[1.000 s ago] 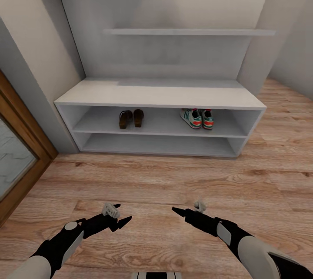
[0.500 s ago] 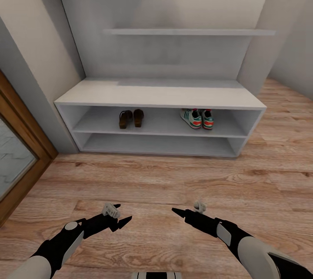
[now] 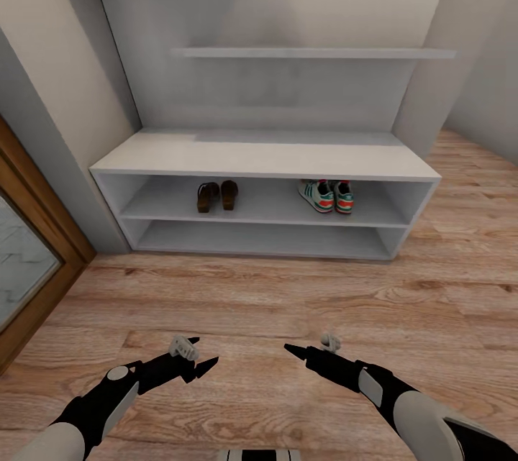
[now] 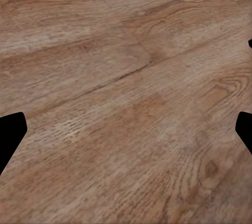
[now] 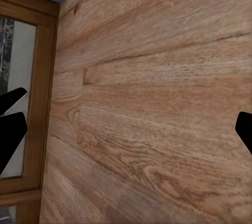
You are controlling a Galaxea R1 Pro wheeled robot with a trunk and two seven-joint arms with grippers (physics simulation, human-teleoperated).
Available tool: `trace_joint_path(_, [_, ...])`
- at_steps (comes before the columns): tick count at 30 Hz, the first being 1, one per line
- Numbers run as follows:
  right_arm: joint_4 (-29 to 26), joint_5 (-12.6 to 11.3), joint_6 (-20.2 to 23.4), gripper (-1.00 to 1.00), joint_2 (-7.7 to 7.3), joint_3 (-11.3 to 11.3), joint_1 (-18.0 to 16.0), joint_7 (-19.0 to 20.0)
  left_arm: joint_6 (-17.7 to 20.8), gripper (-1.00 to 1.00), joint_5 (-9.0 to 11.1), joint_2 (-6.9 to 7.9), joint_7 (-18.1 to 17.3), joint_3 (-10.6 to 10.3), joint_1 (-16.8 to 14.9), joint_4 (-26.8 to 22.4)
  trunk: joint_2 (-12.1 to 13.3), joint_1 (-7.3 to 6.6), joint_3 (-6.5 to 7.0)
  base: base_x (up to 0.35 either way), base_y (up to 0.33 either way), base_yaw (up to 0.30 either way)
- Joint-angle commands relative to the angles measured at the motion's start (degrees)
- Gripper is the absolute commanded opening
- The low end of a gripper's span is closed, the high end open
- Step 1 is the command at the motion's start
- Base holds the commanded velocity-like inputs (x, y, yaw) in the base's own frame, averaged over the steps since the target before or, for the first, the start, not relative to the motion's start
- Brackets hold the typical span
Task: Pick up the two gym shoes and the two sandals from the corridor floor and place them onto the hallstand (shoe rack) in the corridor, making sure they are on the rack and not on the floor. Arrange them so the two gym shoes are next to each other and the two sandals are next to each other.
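- The two dark brown leather sandals (image 3: 217, 196) are sitting side by side, left on the upper open shelf of the long white hallstand (image 3: 265, 156), long axes running near-to-far.
- The two white green-striped gym shoes (image 3: 326, 196) are resting together at the right, red-orange heels nearest.
- The left gripper (image 3: 203, 355) and right gripper (image 3: 296, 350) are hovering spread and empty over the wood-plank floor (image 3: 259, 299).
- A wood-framed door (image 3: 29, 252) is standing at left.

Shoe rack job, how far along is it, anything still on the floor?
Looks finished. Both sandals sit together on the hallstand upper shelf, both gym shoes together further right. Left gripper and right gripper hold nothing. No shoes on the visible floor; nothing apparent remains.
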Motion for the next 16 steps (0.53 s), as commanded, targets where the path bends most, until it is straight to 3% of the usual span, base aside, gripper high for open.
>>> trace_joint_path(1, [-0.02, -0.37, 0.60, 1.00, -0.01, -0.09, 0.00, 0.17, -0.38, 1.00, 0.33, 0.07, 0.09, -0.42, -0.07, 0.04, -0.02, -0.01, -0.04, 0.000, 0.000, 0.000])
trace_joint_path(16, [-0.02, -0.37, 0.60, 1.00, -0.01, -0.09, 0.25, 0.17, -0.38, 1.00, 0.33, 0.07, 0.01, -0.50, -0.07, 0.04, -0.02, -0.01, -0.04, 0.000, 0.000, 0.000])
